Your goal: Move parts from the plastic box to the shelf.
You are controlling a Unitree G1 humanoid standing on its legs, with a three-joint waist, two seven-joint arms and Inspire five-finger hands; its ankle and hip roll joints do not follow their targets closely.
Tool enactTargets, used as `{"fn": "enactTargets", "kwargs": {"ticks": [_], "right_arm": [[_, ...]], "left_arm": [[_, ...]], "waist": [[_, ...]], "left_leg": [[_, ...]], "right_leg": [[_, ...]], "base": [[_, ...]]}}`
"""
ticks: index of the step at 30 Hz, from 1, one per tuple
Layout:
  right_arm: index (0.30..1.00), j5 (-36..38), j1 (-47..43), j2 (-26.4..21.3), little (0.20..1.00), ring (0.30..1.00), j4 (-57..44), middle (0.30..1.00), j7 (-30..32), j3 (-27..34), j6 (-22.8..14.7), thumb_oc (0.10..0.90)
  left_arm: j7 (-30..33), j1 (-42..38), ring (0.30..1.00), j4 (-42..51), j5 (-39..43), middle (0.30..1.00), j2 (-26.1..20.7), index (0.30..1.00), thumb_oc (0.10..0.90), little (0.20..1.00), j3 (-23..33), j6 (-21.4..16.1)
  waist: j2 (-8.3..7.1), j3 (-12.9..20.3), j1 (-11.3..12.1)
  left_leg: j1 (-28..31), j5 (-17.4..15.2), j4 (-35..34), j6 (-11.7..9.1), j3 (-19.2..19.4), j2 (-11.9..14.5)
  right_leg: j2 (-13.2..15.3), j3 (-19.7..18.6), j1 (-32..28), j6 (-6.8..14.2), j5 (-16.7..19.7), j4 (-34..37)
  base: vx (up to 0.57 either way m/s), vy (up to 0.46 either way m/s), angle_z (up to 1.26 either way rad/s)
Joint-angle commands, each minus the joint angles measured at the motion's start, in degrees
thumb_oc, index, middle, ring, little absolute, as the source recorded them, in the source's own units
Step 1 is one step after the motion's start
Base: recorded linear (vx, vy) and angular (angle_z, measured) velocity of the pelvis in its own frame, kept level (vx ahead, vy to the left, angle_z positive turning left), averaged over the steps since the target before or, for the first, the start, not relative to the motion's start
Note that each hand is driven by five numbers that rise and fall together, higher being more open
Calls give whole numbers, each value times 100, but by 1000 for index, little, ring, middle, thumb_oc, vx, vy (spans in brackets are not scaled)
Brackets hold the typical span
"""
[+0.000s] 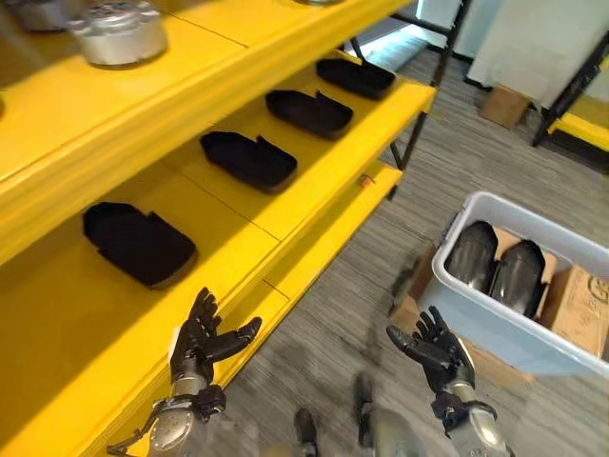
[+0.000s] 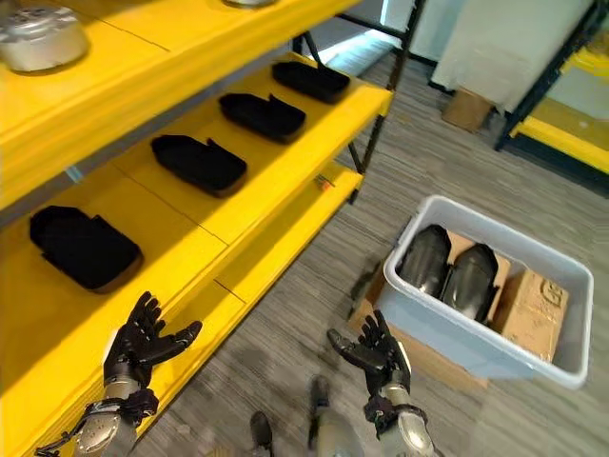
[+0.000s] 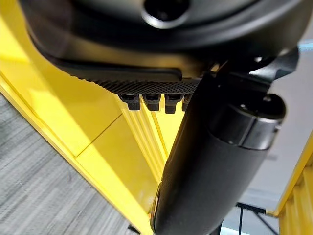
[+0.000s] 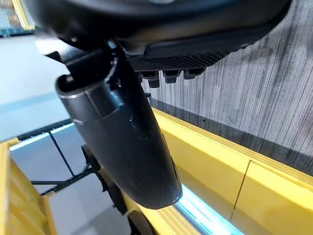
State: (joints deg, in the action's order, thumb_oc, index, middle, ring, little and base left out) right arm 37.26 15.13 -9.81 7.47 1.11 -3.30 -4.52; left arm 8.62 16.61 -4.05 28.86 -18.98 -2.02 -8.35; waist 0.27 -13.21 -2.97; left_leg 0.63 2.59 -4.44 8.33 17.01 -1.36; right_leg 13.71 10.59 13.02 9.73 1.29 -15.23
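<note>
Left eye view has two dark rounded metal parts (image 1: 497, 268) lying side by side in the pale grey plastic box (image 1: 495, 328) on the floor, next to a brown cardboard carton (image 1: 576, 309); by my reckoning some have been moved, since black parts like them sit on the yellow shelf (image 1: 314, 181). Left robot hand (image 1: 202, 341) hovers by the shelf edge, fingers spread, holding nothing; right robot hand (image 1: 436, 350) hangs just short of the box, likewise spread and unladen
</note>
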Motion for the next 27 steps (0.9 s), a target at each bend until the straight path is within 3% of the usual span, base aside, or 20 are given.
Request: {"fn": "enactTargets", "kwargs": {"ticks": [1,3,5,7,9,11,22,25,26,27], "right_arm": [[1000,-23,-194,-101,1000,1000,-704,1000,-88,16,-457,900],[1000,-33,-135,-74,1000,1000,-744,1000,-122,57,-422,900],[1000,-115,1,-38,1000,1000,-760,1000,-133,128,-389,900],[1000,-87,9,-61,1000,1000,-714,1000,-133,131,-359,900],[1000,-52,58,-110,1000,1000,-841,1000,-198,229,-345,900],[1000,-120,213,-194,1000,1000,-900,1000,-202,399,-363,900],[1000,-101,293,-385,1000,1000,-1106,1000,-218,624,-505,900],[1000,-123,313,-471,1000,1000,-1112,1000,-172,697,-587,900],[1000,-90,368,-506,1000,1000,-1047,1000,-189,725,-615,900],[1000,-63,352,-540,1000,1000,-1038,1000,-188,704,-617,900]], "left_arm": [[-170,-170,1000,531,-21,1000,-26,1000,900,1000,-74,-113],[-242,-64,1000,563,-22,1000,3,1000,900,1000,-30,-92],[-268,40,1000,521,-67,1000,44,1000,900,1000,37,-62],[-238,145,1000,475,-81,1000,115,1000,900,1000,104,-48],[-293,234,1000,482,-22,1000,134,1000,900,1000,194,-50],[-387,296,1000,465,14,1000,198,1000,900,1000,208,-23],[-509,410,1000,373,6,1000,355,1000,900,1000,169,-18],[-462,289,1000,365,-4,1000,338,1000,900,1000,128,-60],[-491,243,1000,349,30,1000,329,1000,900,1000,155,-80],[-492,231,1000,355,50,1000,338,1000,900,1000,142,-73]], "waist": [[-66,290,-117],[-143,379,-90],[-296,465,-74],[-352,554,-104],[-362,567,-140],[-292,618,-241],[-17,664,-413],[120,568,-553],[53,422,-605],[23,347,-581]], "left_leg": [[62,-534,55,-501,-564,100],[54,-614,81,-502,-474,57],[133,-674,74,-522,-383,-8],[162,-667,89,-607,-260,91],[204,-660,145,-683,-203,235],[362,-538,31,-897,-128,550],[484,-219,-32,-1287,-3,1141],[288,4,-2,-1403,-158,1381],[64,97,749,-1424,-171,1695],[-106,239,1185,-1433,-284,1791]], "right_leg": [[364,-493,-409,55,560,844],[619,-429,-542,147,797,1071],[684,-216,-767,359,997,1482],[526,-255,-778,457,1043,1626],[415,-167,-862,387,973,1752],[140,-152,-1054,245,599,1889],[-415,-217,-1224,-47,141,1951],[-686,-566,-887,-286,-186,1488],[-955,-698,-807,-558,-464,1088],[-1057,-741,-816,-655,-495,1055]], "base": [[-31,-37,-44],[21,-84,-74],[82,-127,-48],[118,-225,-37],[123,-222,-29],[110,-239,-40],[46,-140,-9],[-17,-318,-10],[34,-531,-17],[29,-542,-17]]}}
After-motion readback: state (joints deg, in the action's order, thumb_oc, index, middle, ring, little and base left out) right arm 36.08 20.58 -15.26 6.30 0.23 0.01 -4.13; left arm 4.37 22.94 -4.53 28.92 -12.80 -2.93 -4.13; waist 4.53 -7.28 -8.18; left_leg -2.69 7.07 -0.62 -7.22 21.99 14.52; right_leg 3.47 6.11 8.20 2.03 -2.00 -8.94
